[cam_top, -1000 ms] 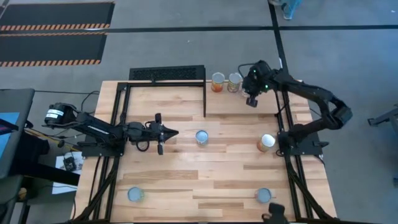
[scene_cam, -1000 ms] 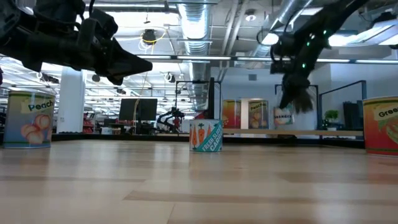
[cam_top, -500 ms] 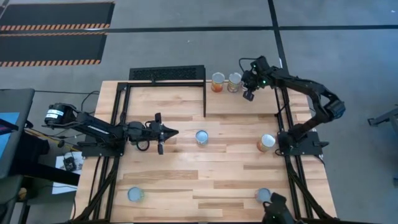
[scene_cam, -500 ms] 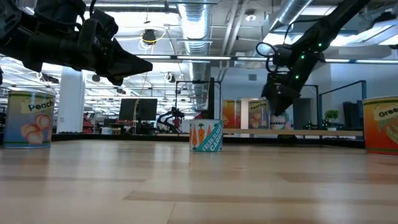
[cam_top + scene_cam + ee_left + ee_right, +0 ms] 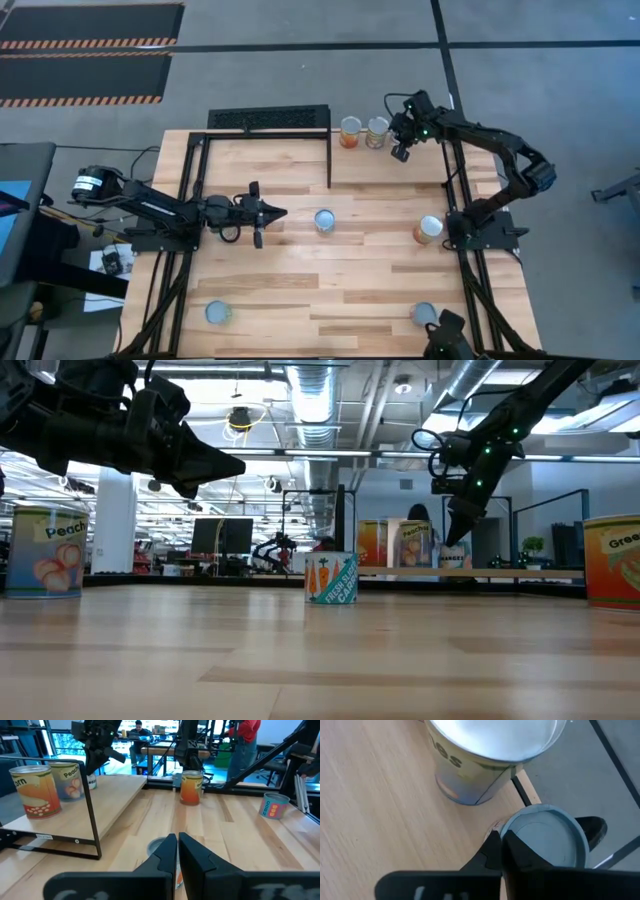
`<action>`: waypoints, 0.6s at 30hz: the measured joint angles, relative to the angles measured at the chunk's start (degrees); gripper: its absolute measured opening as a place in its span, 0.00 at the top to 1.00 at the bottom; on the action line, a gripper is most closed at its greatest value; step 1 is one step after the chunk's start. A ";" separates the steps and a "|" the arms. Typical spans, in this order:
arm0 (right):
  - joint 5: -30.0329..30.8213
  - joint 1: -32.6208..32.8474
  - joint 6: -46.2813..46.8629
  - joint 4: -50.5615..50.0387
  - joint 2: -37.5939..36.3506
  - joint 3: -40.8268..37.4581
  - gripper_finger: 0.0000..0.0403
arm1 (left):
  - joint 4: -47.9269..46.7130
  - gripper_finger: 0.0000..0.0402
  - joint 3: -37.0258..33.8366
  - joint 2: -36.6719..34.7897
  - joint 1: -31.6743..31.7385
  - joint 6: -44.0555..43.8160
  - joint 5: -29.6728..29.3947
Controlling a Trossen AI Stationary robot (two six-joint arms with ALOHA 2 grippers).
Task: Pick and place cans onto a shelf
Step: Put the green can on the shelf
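Three cans point(image 5: 350, 131) point(image 5: 377, 132) stand upright on the light-wood shelf point(image 5: 390, 175) at the table's far right; they also show in the left wrist view point(image 5: 32, 790) point(image 5: 70, 777). My right gripper point(image 5: 400, 154) is shut and empty, just right of the second can point(image 5: 490, 750), pointing down over the shelf's edge. My left gripper point(image 5: 283, 212) is shut and empty, held level above the table's middle left. It points at a blue carrot can point(image 5: 324, 220) that stands on the table. Three more cans stand at the right point(image 5: 428, 228), near left point(image 5: 218, 313) and near right point(image 5: 423, 314).
A black slatted grille point(image 5: 268, 118) lies at the far edge, left of the shelf. Black frame bars point(image 5: 330, 160) border the shelf and both table sides. The round grey-blue top of the third can on the shelf shows at the shelf's edge under my right fingers. A dark shape point(image 5: 445, 345) is at the near edge.
My right gripper has gone a little toward the table's far edge and left, closer to the cans on the shelf, and has turned slightly. The cans have kept still.
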 joint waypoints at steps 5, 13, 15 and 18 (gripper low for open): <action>0.19 0.00 1.62 -0.04 0.00 0.00 0.96 | 0.00 0.98 0.00 0.00 0.00 -0.45 0.02; 3.22 0.02 4.21 -0.01 0.00 -0.02 0.92 | -0.18 0.98 0.00 0.00 0.00 -1.00 2.37; 4.77 0.00 5.32 0.13 0.00 -0.02 0.89 | -0.55 0.98 0.00 0.00 -0.02 -1.00 2.47; 5.19 0.02 6.25 0.17 0.00 -0.02 0.86 | -1.35 0.98 0.00 0.02 -0.02 -1.03 2.45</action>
